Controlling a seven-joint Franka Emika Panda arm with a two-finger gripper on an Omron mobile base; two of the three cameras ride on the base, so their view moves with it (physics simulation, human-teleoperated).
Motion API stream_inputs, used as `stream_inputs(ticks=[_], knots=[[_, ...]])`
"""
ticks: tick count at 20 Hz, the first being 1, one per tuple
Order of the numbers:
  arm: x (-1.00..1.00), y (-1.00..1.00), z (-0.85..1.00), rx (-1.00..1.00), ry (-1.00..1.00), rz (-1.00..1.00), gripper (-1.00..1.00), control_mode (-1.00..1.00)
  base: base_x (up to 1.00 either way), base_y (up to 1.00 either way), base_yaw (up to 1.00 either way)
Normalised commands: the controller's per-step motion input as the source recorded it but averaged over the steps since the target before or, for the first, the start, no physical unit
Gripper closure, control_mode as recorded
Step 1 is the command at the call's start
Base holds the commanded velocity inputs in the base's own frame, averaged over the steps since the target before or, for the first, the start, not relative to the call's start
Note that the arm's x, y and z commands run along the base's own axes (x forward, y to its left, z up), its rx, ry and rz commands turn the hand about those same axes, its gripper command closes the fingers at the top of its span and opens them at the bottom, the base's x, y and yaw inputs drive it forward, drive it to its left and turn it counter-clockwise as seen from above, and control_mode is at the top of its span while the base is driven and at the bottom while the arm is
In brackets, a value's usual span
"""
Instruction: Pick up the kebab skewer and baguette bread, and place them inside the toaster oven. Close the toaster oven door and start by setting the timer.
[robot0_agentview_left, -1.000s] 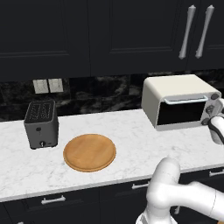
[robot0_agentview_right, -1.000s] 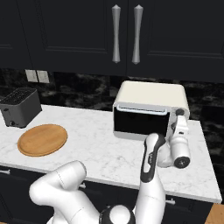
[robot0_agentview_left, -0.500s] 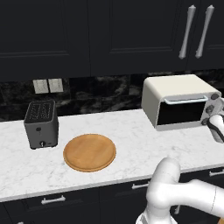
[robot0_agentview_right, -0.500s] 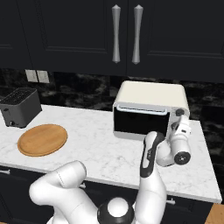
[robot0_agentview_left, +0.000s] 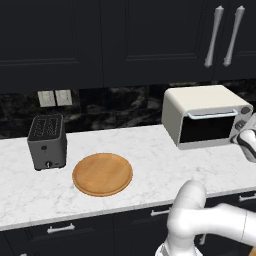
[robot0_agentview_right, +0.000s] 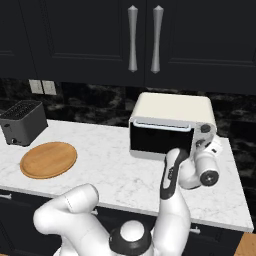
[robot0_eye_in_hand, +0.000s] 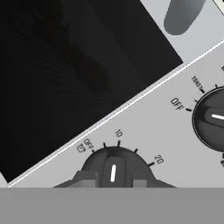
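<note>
One toaster oven (robot0_agentview_left: 202, 116) stands at the right of the left base view, one dark slot toaster (robot0_agentview_left: 47, 142) at the left, and one round wooden board (robot0_agentview_left: 102, 173) at lower centre. One counter (robot0_agentview_left: 150, 150) carries all three. Two cabinet handles (robot0_agentview_left: 223, 36) hang upper right. Two wall outlets (robot0_agentview_left: 55, 98) sit upper left. Two knobs (robot0_eye_in_hand: 113, 166) appear in the hand view.

You've got a white marble counter (robot0_agentview_left: 150, 165) running under the dark cabinets, three things sitting directly on it. Take the round wooden board (robot0_agentview_left: 102, 174) as reference: it lies flat toward the counter's front edge. The dark grey slot toaster (robot0_agentview_left: 47, 142) stands just beside the board, to its left and further back. The toaster oven (robot0_agentview_left: 206, 116) stands well apart from the board on its right, back near the wall, door shut. Nothing on the board's top surface.
</note>
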Motion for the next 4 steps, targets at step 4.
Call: stream_inputs(ticks=[4], knots=[[0.00, 0.02, 0.00, 0.40, 0.17, -0.02, 1.00, -1.00, 0.00, 0.00, 0.00]])
